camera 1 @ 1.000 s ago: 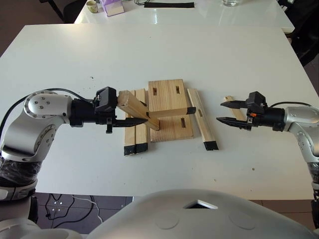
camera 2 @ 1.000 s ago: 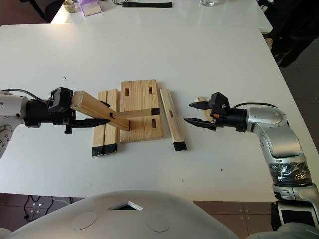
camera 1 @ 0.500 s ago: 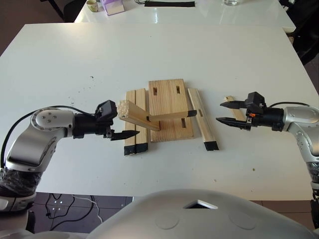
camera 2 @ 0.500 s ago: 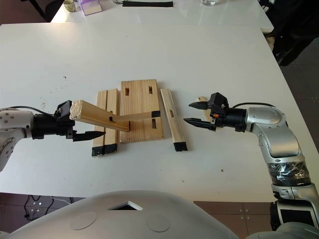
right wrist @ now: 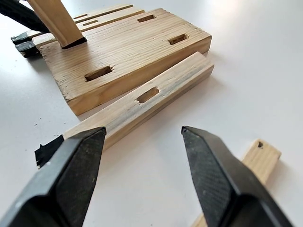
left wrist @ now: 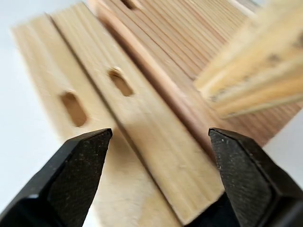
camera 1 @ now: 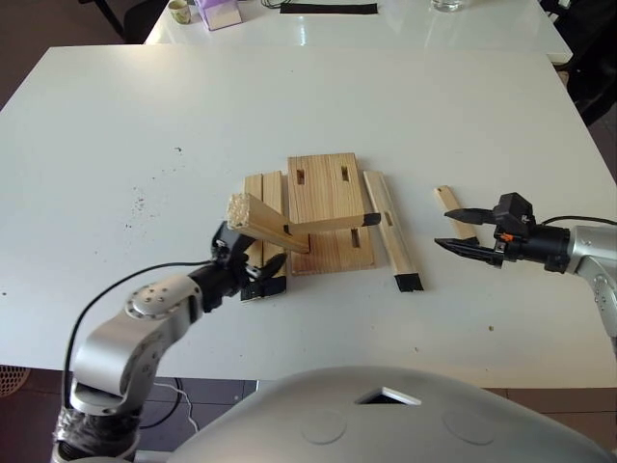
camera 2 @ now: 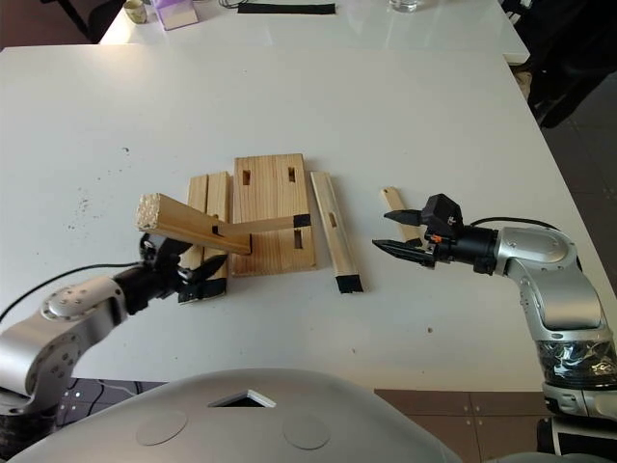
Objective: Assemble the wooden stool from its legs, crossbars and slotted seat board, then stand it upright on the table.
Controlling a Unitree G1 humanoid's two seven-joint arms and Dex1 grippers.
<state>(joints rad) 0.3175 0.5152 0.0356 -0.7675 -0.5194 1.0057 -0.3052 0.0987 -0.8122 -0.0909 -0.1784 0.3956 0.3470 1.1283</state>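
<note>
Down in the lower left of the head view, the left arm is folded low, elbow bent, forearm angling up and right toward the wood. Left gripper [camera 1: 257,278] is spread wide, and the wrist view shows its fingers [left wrist: 75,175] straddling the near ends of the two legs [left wrist: 142,127] lying side by side; contact with them is hard to call. Over at the right edge, the right arm stretches level toward the centre, and the right gripper [camera 1: 445,228] is open too, empty, hovering above the white table [camera 1: 145,125]. It sits between the single leg [camera 1: 388,227], with its black tip nearest us, and the short crossbar [camera 1: 443,198] just beyond the upper finger.

Centre frame, the slotted seat board [camera 1: 333,183] lies flat. A thick tilted leg [camera 1: 262,222] rises off its left side, raw end up, and a thinner black-tipped bar [camera 1: 333,224] runs from it across the board.

Far upper left, a cup [camera 1: 178,12], contents unseen, beside a purple box [camera 1: 217,13].
</note>
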